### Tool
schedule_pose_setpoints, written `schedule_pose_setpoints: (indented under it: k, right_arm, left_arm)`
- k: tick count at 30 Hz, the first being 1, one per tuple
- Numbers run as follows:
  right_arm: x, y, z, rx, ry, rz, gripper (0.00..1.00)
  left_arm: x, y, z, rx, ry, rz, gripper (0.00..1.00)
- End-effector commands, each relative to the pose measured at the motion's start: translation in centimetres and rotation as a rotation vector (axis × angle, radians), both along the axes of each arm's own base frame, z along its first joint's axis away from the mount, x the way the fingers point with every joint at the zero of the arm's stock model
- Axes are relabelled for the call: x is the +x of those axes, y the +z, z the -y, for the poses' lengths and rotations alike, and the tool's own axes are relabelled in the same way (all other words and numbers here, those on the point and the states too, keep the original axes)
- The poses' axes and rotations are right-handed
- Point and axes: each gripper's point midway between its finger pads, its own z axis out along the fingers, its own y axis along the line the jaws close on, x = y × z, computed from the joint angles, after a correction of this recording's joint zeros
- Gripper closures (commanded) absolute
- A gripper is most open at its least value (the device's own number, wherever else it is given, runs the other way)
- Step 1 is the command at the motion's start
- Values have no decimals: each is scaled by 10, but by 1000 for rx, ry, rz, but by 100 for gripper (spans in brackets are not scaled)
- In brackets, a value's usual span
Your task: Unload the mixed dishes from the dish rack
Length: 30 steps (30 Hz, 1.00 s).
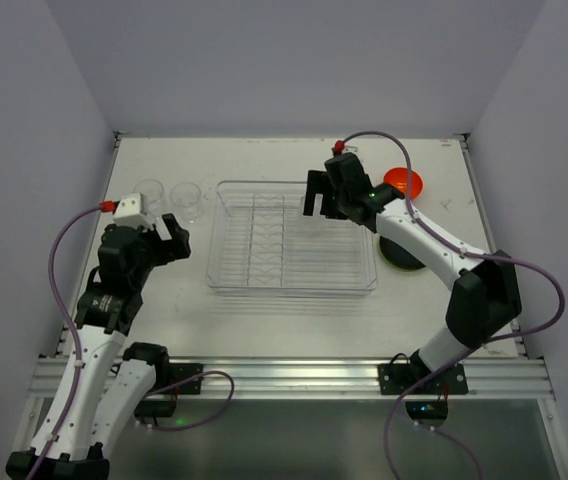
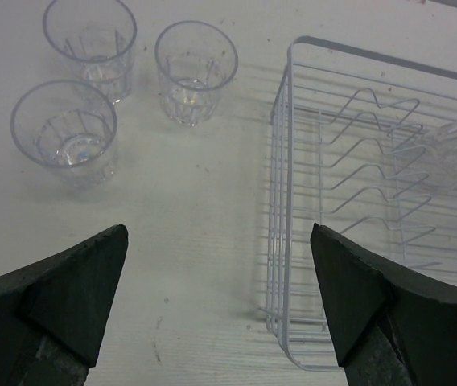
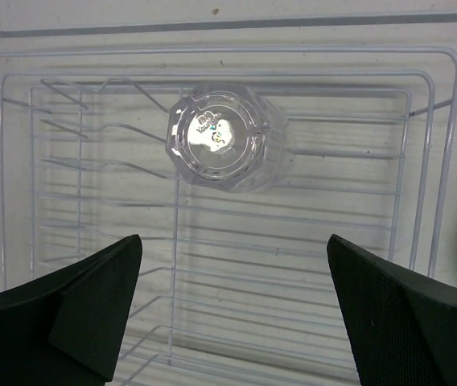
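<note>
Near the middle of the table (image 1: 264, 320): the dish rack (image 1: 294, 288), long sides parallel to the near edge. Inside it, in the far half, one clear tumbler (image 3: 224, 141) upside down beside the wire dividers, base turned toward the right wrist camera. Over that part of the rack, the right gripper (image 3: 235, 241), fingers spread wide with nothing between them, clear of the tumbler.

Left of the rack, toward the table's far left corner, three more tumblers (image 2: 89, 44). All upright, mouths up, close together but not touching. Just beside them, over bare table between tumblers and rack, the left gripper (image 2: 219, 237), fingers likewise wide apart and empty.

Toward the far right corner, outside the rack, the orange-red bowl (image 1: 402, 183). Nearer along the right edge, the black plate (image 1: 399, 260), flat on the table, partly hidden under the right arm.
</note>
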Motion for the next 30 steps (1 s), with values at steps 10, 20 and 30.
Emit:
schedule_pose_setpoints:
  k: [10, 20, 30]
  right_arm:
    - [51, -5, -15, -122, -47, -8, 4]
    - [71, -37, -20, -218, -24, -54, 7]
    - [69, -69, -22, -241, -20, -118, 27]
  left_arm:
    - [13, 5, 12, 3, -73, 23, 0]
    - [14, 0, 13, 7, -81, 5, 0]
    - [16, -4, 16, 5, -93, -10, 0]
